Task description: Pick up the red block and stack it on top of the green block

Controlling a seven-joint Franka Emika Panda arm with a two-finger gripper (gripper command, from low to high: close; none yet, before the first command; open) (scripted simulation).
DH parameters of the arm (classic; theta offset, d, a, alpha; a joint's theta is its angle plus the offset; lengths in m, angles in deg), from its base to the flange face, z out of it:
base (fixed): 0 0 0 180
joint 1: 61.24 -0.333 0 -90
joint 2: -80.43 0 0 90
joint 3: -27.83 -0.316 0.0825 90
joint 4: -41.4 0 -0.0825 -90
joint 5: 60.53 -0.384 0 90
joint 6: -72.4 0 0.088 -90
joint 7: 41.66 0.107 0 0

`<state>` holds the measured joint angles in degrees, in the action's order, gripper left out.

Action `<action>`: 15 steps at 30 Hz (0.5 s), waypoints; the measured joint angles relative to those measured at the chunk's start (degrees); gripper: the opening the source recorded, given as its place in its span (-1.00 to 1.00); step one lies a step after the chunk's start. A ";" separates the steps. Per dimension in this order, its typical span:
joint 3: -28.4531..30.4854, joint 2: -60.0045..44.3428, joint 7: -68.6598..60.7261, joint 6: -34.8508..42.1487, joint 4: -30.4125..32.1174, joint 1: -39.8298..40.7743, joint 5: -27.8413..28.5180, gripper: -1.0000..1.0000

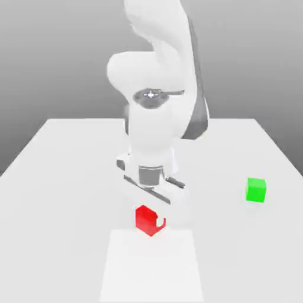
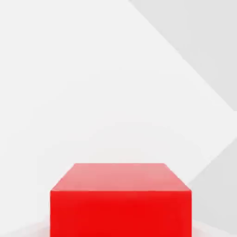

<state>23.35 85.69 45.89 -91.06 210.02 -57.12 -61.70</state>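
The red block (image 1: pixel 148 219) is held a little above the white table (image 1: pixel 59 195) near its front middle. In the hand view the red block (image 2: pixel 120 199) is very close, with its top face and one side showing. My gripper (image 1: pixel 150 218) has come straight down over the cube and is shut on it, and a white fingertip (image 1: pixel 161 222) overlaps the cube's side toward the exterior view's right. The green block (image 1: pixel 256 190) stands alone on the table, well off to the exterior view's right and a little farther back.
The white arm (image 1: pixel 155 106) rises behind the red block and hides the table's back middle. A paler rectangular patch (image 1: pixel 151 266) marks the table's front, just before the red block. Bare tabletop separates the two blocks.
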 joint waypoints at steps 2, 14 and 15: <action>-1.10 1.71 -3.76 1.60 0.08 -2.96 -1.11 -1.00; -9.96 6.10 -33.20 6.62 -0.76 -27.68 -6.83 -1.00; -10.69 6.43 -35.66 7.01 -0.83 -29.78 -7.25 -1.00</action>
<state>12.67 92.12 10.23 -84.04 209.18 -86.90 -68.95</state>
